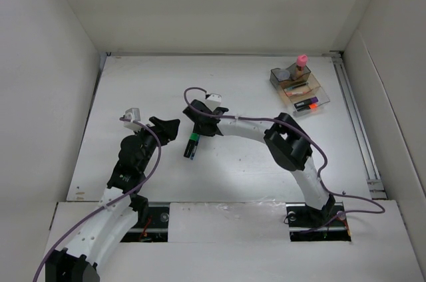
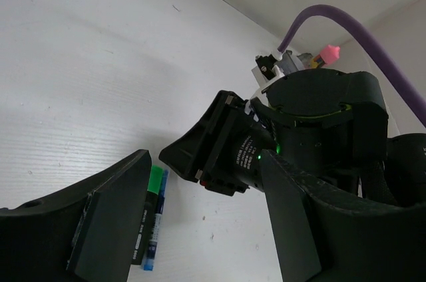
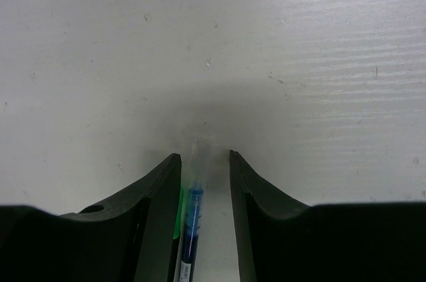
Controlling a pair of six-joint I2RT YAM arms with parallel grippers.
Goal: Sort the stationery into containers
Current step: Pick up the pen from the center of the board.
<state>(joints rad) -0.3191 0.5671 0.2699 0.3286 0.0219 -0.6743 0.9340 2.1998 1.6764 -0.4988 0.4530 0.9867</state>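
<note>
My right gripper [image 3: 204, 154] hovers low over a thin blue pen [image 3: 194, 212], its two black, smooth-curved fingers parted on either side of the translucent barrel, with bare table showing between the pen and one finger, so nothing is grasped. Touching the pen lies a green-and-black highlighter [image 1: 192, 143], stubby and flat-sided, its green cap bright against the matte body. Both lie on the white, finely ribbed table [image 1: 253, 169], well apart from the clear plastic organizer [image 1: 279, 77], off to its left and nearer my bases. My left gripper [image 1: 170, 127] hangs farther still from the organizer, just beyond the pair, its broad flat pads spread wide with nothing between them. In the organizer a peach glue stick [image 1: 301, 64] with a rounded pink cap stands upright in the taller smoky-grey compartment. A purple-and-black marker [image 1: 301, 107] lies flat in the shallow amber-tinted step at the organizer's near end, with something orange beside it.
</note>
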